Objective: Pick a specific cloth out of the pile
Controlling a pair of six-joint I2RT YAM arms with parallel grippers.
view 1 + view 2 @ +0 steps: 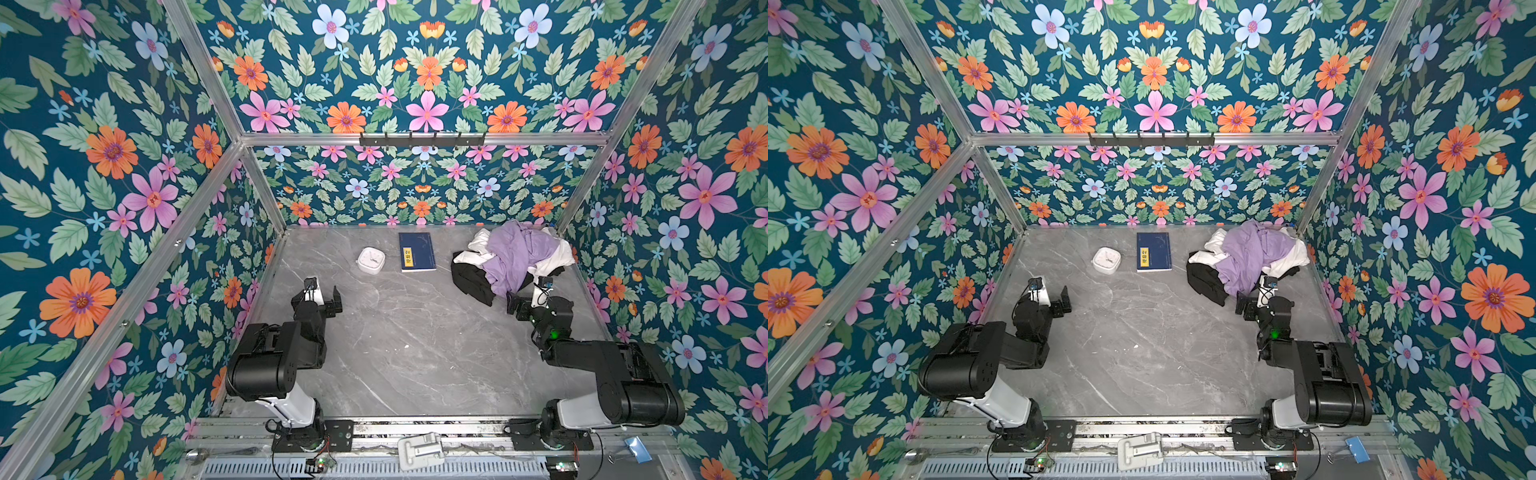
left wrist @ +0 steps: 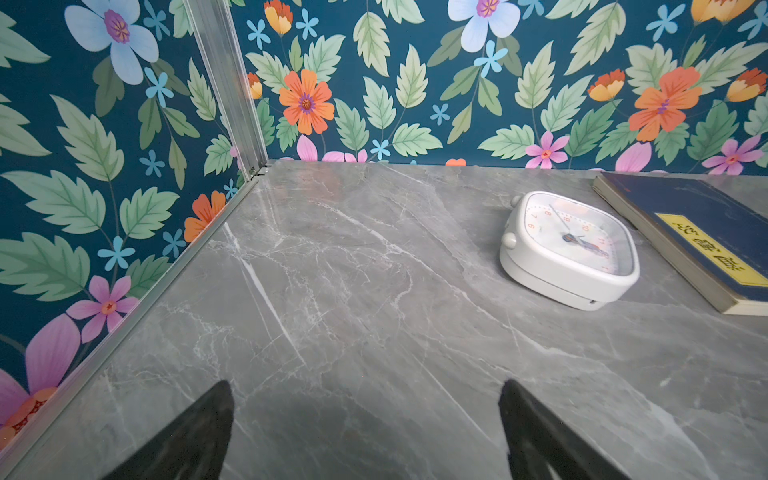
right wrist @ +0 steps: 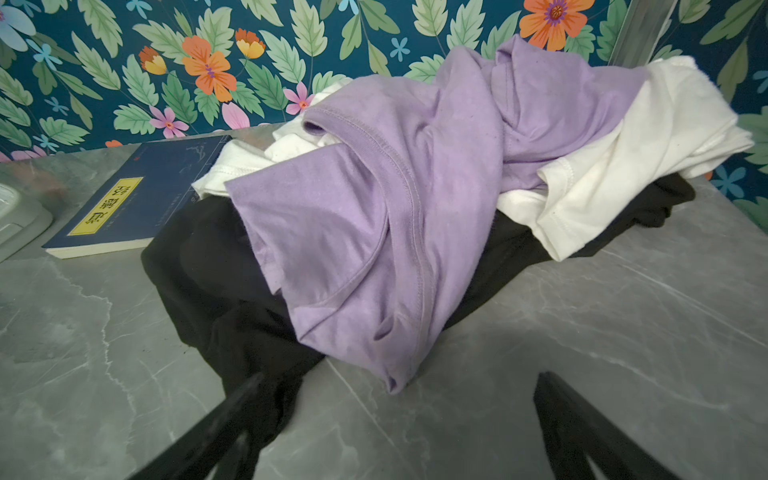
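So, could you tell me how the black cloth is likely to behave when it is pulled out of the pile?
Probably floppy: the black cloth lies crumpled in soft folds. It may drag the lavender garment and white garment along, since both lie over it. It looks thin, so likely light.

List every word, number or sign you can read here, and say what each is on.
"6 7 8 9 10 11": orange numerals on the white clock face; the rest are blurred.
Yellow label on the blue book: three black Chinese characters, too distorted to read surely.
Fine print beside that label: too small.
The pile: no lettering shows.
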